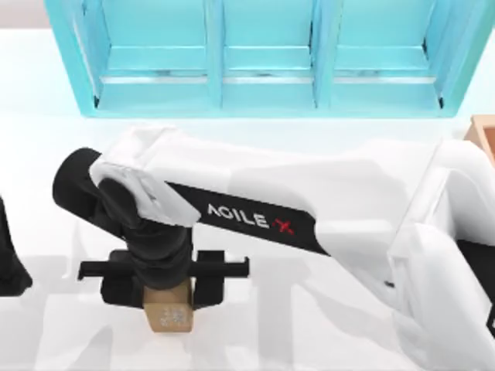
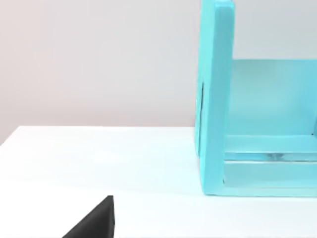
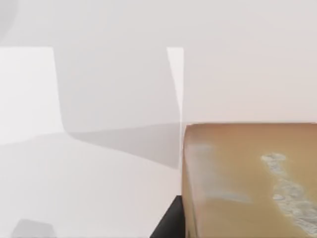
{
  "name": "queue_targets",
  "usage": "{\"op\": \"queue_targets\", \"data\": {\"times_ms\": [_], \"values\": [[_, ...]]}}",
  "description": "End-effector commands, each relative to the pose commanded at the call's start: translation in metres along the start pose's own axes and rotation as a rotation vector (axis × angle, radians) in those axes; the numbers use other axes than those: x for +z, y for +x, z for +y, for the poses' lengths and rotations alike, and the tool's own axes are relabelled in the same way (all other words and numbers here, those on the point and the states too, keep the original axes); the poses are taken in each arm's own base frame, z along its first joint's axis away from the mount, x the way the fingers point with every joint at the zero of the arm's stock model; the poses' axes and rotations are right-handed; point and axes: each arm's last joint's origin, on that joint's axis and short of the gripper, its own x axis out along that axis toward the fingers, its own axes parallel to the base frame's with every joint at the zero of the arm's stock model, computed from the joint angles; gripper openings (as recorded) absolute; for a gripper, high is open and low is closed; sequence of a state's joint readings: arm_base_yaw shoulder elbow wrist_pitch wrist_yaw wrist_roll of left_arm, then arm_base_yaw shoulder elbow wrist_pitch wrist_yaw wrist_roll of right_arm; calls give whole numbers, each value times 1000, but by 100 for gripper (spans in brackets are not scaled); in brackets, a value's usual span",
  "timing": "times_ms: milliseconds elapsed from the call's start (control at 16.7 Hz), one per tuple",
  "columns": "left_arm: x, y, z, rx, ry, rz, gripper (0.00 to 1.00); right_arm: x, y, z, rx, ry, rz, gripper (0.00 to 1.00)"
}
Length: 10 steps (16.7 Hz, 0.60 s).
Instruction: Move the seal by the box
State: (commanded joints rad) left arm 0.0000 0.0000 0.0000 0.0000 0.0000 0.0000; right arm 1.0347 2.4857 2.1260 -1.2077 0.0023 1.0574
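Note:
The seal (image 1: 168,315) is a small tan block with white marks on its top face, low on the table left of the middle. My right arm reaches across from the right, and its gripper (image 1: 168,294) sits straight over the seal, a black finger tight against each side, shut on it. The right wrist view has the seal (image 3: 247,183) up close, with one dark finger (image 3: 168,224) beside it. A corner of the orange-tan box (image 1: 484,136) shows at the right edge, far from the seal. My left arm (image 1: 8,263) is parked at the left edge.
A big turquoise shelf unit (image 1: 263,54) spans the back of the table; its side wall (image 2: 216,99) stands in the left wrist view. The white right arm covers much of the table's middle and right.

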Motion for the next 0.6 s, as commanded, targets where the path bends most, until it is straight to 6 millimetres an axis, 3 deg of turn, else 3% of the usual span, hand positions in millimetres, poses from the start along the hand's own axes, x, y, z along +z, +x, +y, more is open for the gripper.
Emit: {"op": "queue_targets", "data": {"times_ms": [240,600], "values": [[0,0,0,0,0,0,100,1,-3,0,-3,4,2,0],[0,0,0,0,0,0,100,1,-44,0,-3,5,2,0]]}}
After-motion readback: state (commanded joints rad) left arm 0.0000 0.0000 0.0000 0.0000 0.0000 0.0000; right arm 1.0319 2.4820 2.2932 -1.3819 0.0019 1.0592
